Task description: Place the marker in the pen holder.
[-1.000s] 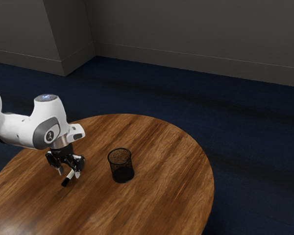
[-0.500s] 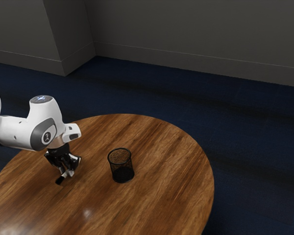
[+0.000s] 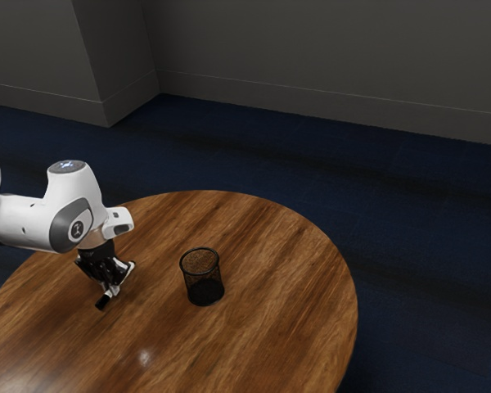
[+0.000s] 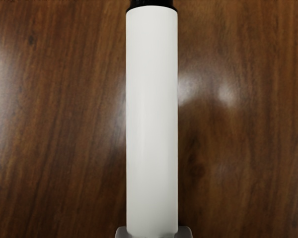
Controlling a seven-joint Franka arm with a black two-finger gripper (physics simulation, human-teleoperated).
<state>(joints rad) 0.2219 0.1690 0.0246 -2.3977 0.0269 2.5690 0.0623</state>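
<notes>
end effector (image 3: pixel 111 290) narrow, clamped on marker (image 3: pixel 103 302); lift off table (image 3: pixel 270 327) cannot be told. pen holder (image 3: pixel 204 292) upright, apart. risks: marker, if not turned upright, strikes pen holder; grip off-centre, marker pivots.

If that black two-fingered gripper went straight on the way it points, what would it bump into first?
Most likely the round brown wooden table: the gripper points down at it, shut on the white marker with the black end. The gap beneath them is hard to judge.
</notes>
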